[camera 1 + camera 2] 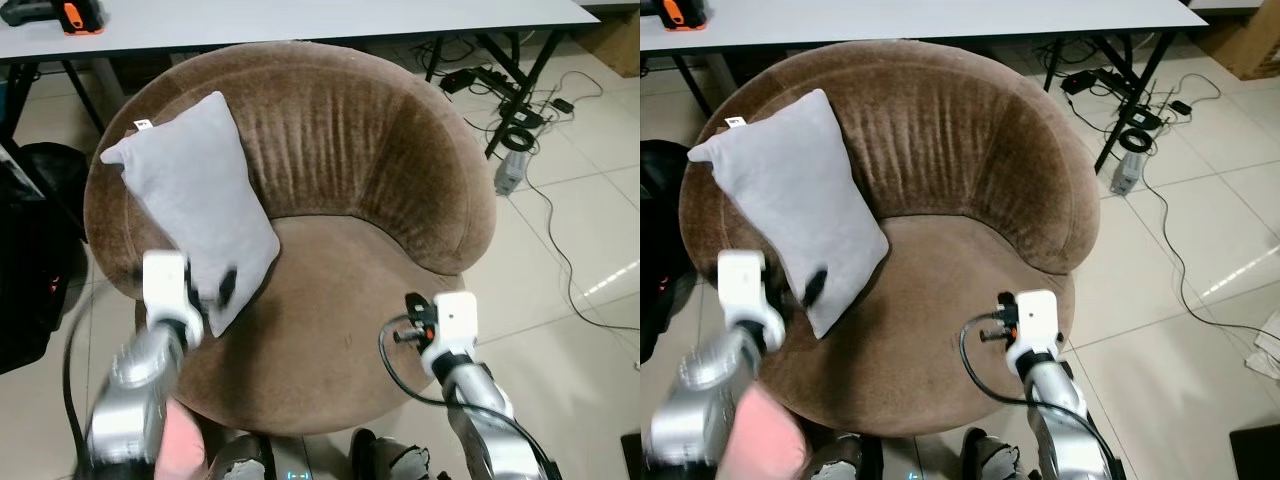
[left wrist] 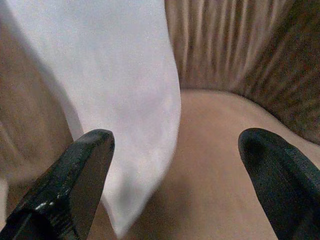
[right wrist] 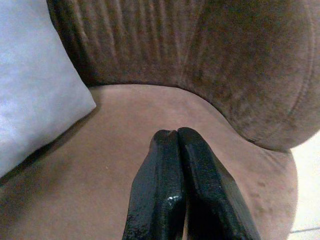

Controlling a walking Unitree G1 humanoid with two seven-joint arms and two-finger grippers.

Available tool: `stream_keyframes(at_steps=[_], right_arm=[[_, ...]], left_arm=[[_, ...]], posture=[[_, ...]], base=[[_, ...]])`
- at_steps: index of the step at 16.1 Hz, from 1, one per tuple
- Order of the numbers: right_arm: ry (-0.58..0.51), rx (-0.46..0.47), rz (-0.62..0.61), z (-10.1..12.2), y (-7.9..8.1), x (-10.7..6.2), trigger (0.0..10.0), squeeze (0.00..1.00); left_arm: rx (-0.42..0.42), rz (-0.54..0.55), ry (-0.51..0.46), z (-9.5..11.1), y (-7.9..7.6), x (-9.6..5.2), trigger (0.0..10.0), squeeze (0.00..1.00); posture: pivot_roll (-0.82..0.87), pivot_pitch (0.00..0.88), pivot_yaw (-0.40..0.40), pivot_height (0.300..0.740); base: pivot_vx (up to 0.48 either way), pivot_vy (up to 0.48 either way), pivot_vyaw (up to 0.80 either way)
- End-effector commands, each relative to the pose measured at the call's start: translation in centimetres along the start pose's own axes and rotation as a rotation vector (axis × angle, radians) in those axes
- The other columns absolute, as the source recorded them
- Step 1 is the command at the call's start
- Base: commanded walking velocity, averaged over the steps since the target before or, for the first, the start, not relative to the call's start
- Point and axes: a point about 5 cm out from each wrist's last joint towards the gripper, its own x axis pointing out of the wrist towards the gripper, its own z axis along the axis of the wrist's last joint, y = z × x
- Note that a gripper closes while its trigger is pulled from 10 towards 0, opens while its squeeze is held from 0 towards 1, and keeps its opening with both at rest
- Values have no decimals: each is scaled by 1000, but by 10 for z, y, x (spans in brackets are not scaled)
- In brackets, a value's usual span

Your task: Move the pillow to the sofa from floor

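Pale floor tiles (image 1: pixel 590 240) surround a round brown sofa (image 1: pixel 330 150), with a white surface (image 1: pixel 300 18) crossing at 12 o'clock and black cables (image 1: pixel 520 120) strewn at 2 o'clock beside its black legs. An orange-and-black tool (image 1: pixel 72 15) lies on that surface at 11 o'clock. The grey pillow (image 1: pixel 195 200) already rests on the sofa, leaning tilted against the backrest at 10 o'clock, its lower corner down on the seat cushion.

The left hand (image 2: pixel 175 165) sits at 8 o'clock at the pillow's lower corner, blurred in the head views; the left wrist view shows its two black fingers (image 2: pixel 75 180) spread wide apart, the pillow's edge running between them and the seat beyond, though I cannot tell whether either finger touches the fabric.

The right hand (image 3: pixel 178 135) hovers at 5 o'clock over the seat's front edge. Its black fingers are in sight in the head views; the right wrist view shows them pressed together, gripping nothing, the pillow's corner well apart from them.
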Motion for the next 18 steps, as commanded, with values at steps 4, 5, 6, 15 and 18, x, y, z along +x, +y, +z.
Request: stream_keyframes(at_steps=[4, 5, 6, 15, 18], right_arm=[[3, -16, -5, 2, -5, -7, 10000, 0], [5, -16, -8, 2, -5, -6, 10000, 0], [6, -18, -9, 1, -6, -3, 10000, 0], [-32, -32, -9, 10, -6, 24, 10000, 0], [-36, -30, -10, 9, -4, 26, 10000, 0]], left_arm=[[-22, -69, -27, -4, -22, 5, 10000, 0], [-18, -71, -36, -2, -23, 5, 10000, 0], [2, -69, -42, 0, -23, 7, 10000, 0], [61, -84, -61, 21, -28, 42, 10000, 0], [77, -88, -71, 22, -31, 44, 10000, 0]], posture=[[-87, 119, -55, 740], [-79, 107, -58, 740], [-69, 100, -60, 740], [-76, 57, -35, 740], [-77, 62, -30, 740]], base=[[0, 0, 0], [0, 0, 0], [0, 0, 0], [0, 0, 0], [0, 0, 0]])
